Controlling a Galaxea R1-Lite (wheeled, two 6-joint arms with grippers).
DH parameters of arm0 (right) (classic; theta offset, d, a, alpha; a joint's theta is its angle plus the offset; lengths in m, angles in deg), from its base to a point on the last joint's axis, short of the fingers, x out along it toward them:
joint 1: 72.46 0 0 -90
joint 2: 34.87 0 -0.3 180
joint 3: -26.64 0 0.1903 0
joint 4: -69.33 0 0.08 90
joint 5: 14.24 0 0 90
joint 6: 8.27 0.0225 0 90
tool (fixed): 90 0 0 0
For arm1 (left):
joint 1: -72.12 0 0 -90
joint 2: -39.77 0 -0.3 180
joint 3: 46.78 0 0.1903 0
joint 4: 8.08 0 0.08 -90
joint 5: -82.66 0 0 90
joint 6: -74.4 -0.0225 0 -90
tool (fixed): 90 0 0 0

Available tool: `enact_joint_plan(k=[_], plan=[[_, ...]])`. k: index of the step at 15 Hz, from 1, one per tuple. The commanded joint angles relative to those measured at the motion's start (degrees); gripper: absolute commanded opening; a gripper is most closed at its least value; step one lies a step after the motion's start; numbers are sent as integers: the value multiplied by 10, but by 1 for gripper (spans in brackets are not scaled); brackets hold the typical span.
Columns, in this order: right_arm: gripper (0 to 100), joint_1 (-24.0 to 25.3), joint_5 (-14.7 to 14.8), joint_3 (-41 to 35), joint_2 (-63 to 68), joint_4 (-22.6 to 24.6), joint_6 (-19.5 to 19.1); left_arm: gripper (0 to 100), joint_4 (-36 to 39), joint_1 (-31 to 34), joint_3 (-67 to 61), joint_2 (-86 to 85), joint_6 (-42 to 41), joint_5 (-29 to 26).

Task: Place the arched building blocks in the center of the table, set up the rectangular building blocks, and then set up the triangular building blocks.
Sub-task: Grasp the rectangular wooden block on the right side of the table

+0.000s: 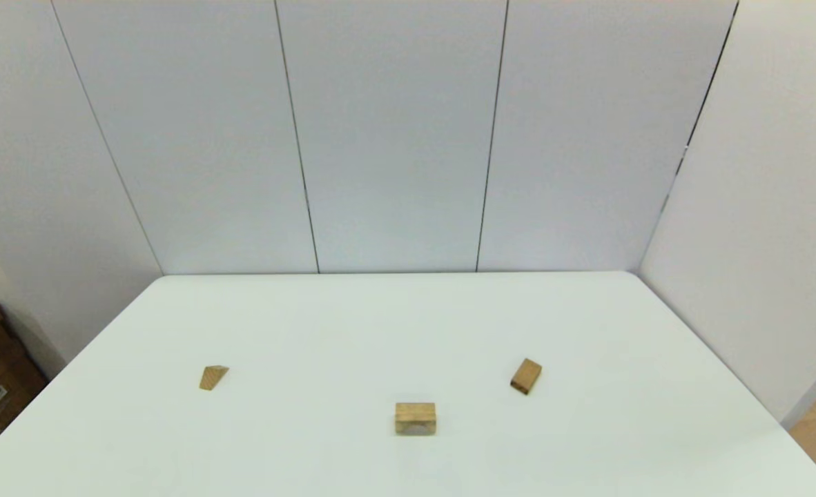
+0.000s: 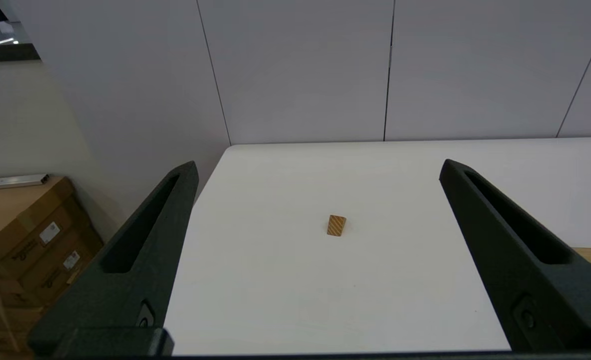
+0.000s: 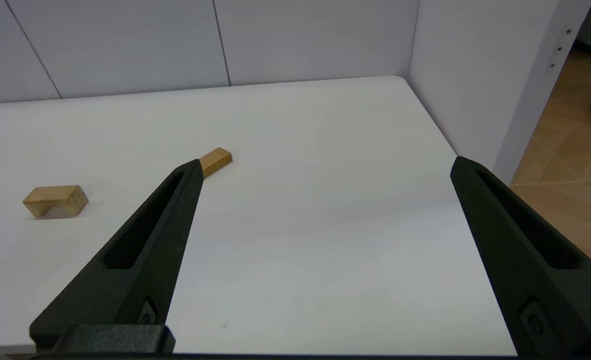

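Head view: no arm is seen over the bench [image 1: 587,449], so the task is judged to be at its very start, with the first step, moving the arch to the centre, not yet begun. Nearest the robot lies the arched block [image 1: 415,418], its cut-out turned down onto the white surface, a little short of the bench's middle. Farther back and well apart from it, the triangular block [image 1: 213,377] lies on the robot's left and the rectangular block [image 1: 526,376] lies flat on the right.

In the wrist views, the left gripper [image 2: 318,167] is held back at the near edge with its jaws spread wide and nothing between them; the wedge is seen far ahead. The right gripper [image 3: 325,165] is likewise held back, jaws wide apart and empty, touching nothing.

For the next move, one arm would need to be brought over the arch, jaws lowered astride its two long faces, and closed squarely so that it is lifted level.
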Motion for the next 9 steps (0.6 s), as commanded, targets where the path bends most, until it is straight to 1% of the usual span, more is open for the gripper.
enact_joint_plan(k=[1,2,5,7,9], plan=[[100,0,0,0,0,0,0,100,13,14,-69,-91,2,-24],[100,0,0,0,0,0,0,100,13,17,-85,-108,3,-41],[100,0,0,0,0,0,0,100,18,16,-131,-134,17,-53],[100,0,0,0,0,0,0,100,48,16,-162,-134,15,-54],[100,0,0,0,0,0,0,100,101,16,-206,-134,14,-54]])
